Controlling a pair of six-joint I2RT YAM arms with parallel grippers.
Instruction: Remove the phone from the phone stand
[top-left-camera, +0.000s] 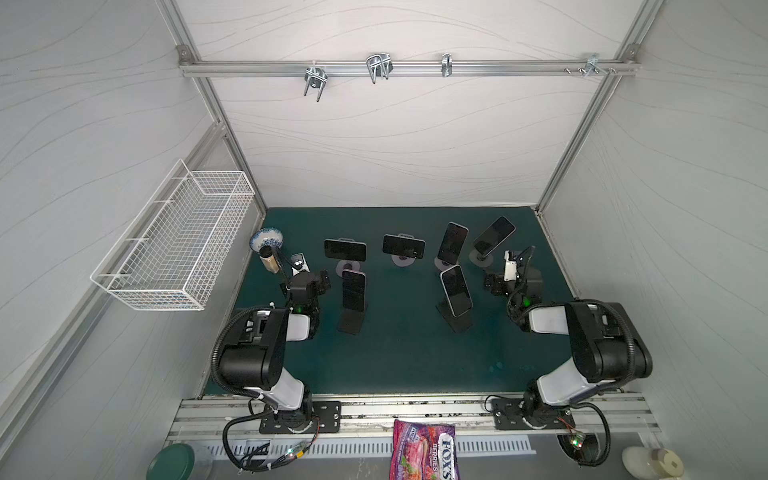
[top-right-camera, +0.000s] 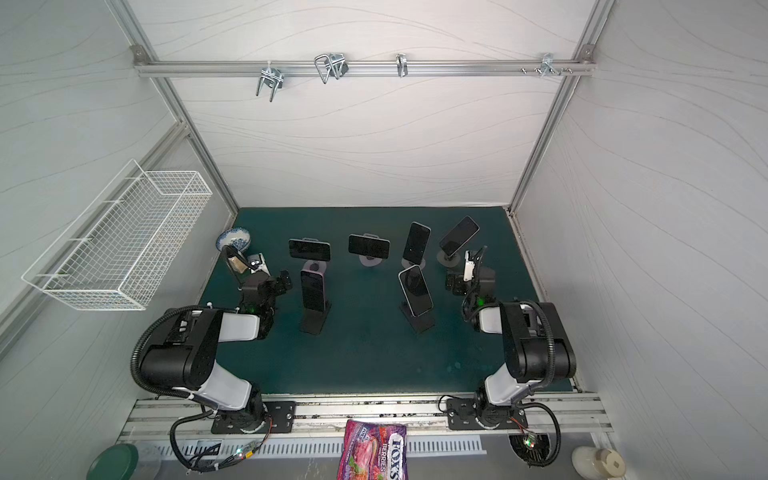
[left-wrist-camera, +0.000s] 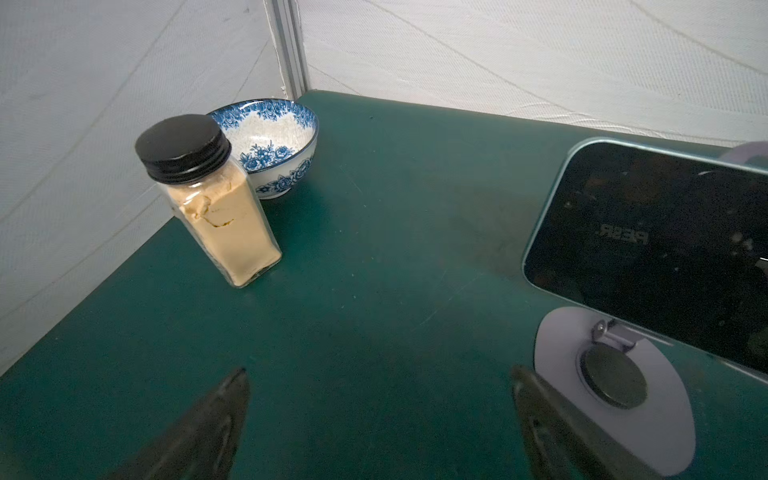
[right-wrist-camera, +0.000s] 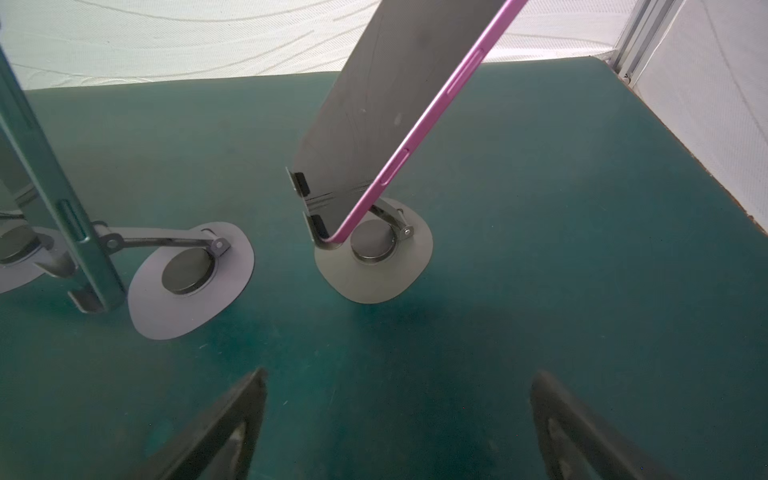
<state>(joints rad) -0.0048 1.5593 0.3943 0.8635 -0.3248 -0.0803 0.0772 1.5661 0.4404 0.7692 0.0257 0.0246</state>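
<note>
Six phones stand across the middle of the worktop (top-left-camera: 407, 365) in both top views. Each leans back on a stand, probably so that it lifts up and away.

The left fingers (left-wrist-camera: 208, 428) are spread and empty. A landscape phone (left-wrist-camera: 648, 245) on its stand (left-wrist-camera: 656, 424) fills the right edge.

The right fingers (right-wrist-camera: 224, 432) are also spread and empty. The pink-edged phone (right-wrist-camera: 374, 104), upper centre, is propped in its stand's lip.

Bare worktop lies ahead of both. A jar (left-wrist-camera: 212, 199) and bowl (left-wrist-camera: 282, 137) crowd the upper-left corner.
</note>
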